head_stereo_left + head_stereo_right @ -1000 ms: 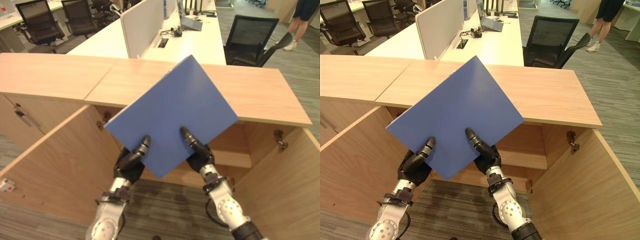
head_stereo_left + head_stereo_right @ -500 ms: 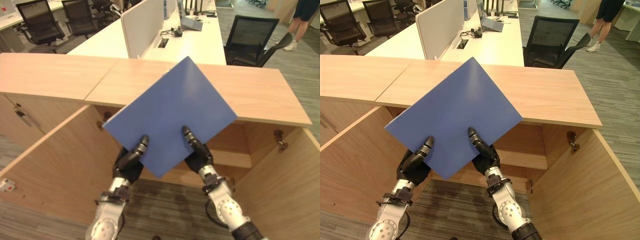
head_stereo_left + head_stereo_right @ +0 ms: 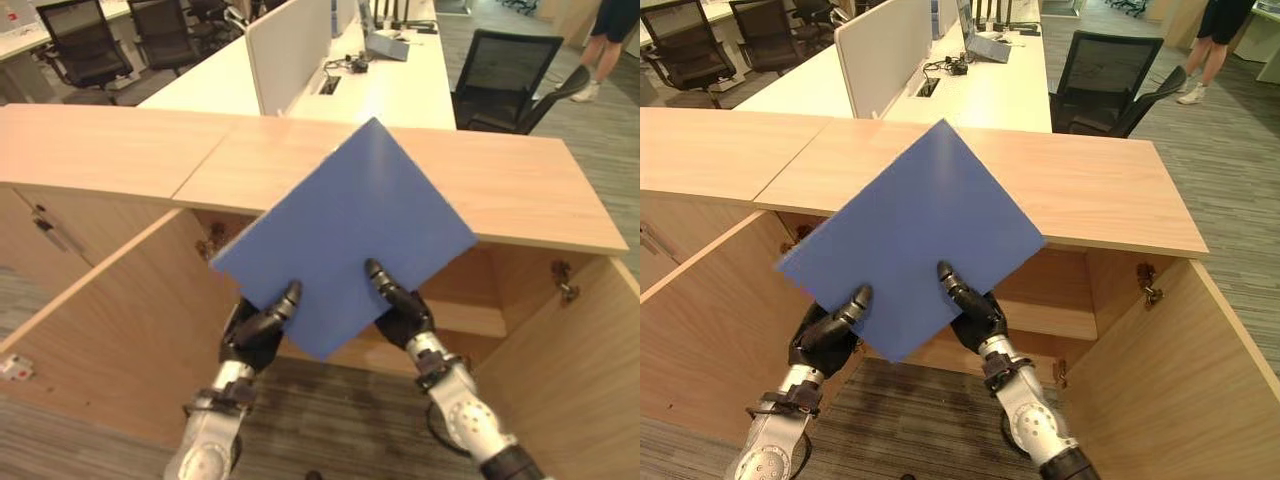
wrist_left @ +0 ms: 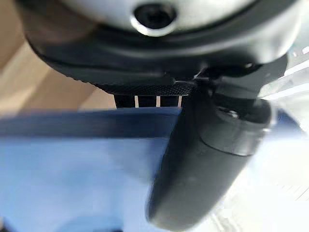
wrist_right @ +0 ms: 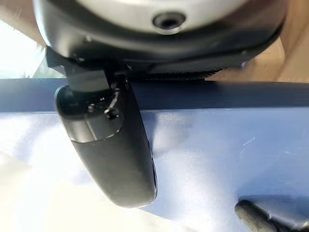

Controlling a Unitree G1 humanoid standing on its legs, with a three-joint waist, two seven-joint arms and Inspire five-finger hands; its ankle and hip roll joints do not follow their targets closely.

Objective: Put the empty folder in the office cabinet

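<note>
Both hands hold a flat blue folder (image 3: 345, 235) up in front of the open wooden cabinet (image 3: 520, 190), turned so one corner points down. My left hand (image 3: 255, 330) pinches its lower left edge, thumb lying on the top face. My right hand (image 3: 400, 312) pinches the lower right edge the same way. Each wrist view shows a thumb (image 4: 203, 164) (image 5: 118, 150) pressed on the blue cover (image 5: 217, 154), with the other fingers under the sheet. The folder's far corner overlaps the cabinet top. Behind the folder lies the cabinet's interior shelf (image 3: 480, 315).
The cabinet's left door (image 3: 110, 330) and right door (image 3: 570, 380) swing out towards me on either side of my arms. Beyond the cabinet stand a white desk (image 3: 400, 80) with a divider, black office chairs (image 3: 510, 70), and a person's legs (image 3: 605, 40) at far right.
The folder and both hands have barely moved; the whole picture has shifted slightly, so the camera moved a little.
</note>
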